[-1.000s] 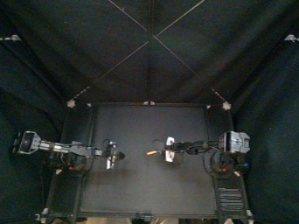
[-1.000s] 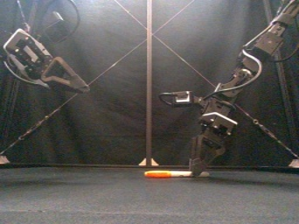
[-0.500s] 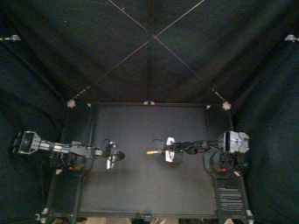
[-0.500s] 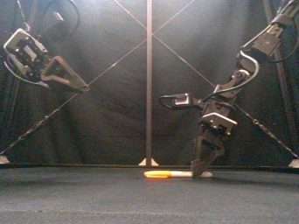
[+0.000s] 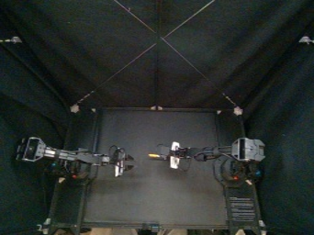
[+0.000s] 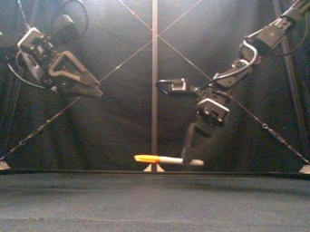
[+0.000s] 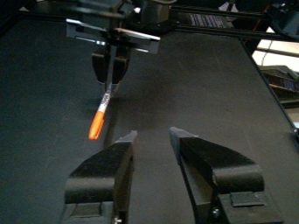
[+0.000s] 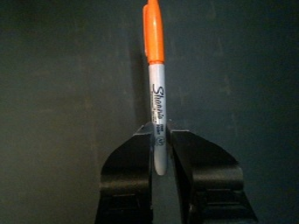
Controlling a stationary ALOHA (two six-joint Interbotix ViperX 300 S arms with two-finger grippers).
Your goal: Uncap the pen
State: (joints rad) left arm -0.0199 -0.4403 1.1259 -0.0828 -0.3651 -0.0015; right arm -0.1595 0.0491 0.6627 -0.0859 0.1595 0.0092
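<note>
The right end effector [image 8: 158, 140] grips the pen [image 8: 156, 87] by its white barrel, level and clear of the worktop [image 6: 72, 199]. The orange cap [image 8: 151, 17] is on, pointing toward the left end effector [image 7: 149, 134], which gapes wide, well apart. Grasp done; uncapping is left.

The right arm slants down from the upper right, and the right end effector [image 6: 194, 158] grips a pen [image 6: 169, 160] by its pale barrel end. The pen lies nearly level, clear above the counter [image 6: 72, 201], with its orange cap [image 6: 149, 159] pointing toward the left side. The left arm is high at the left, and the left end effector [image 6: 87, 89] hangs well apart from the pen.
</note>
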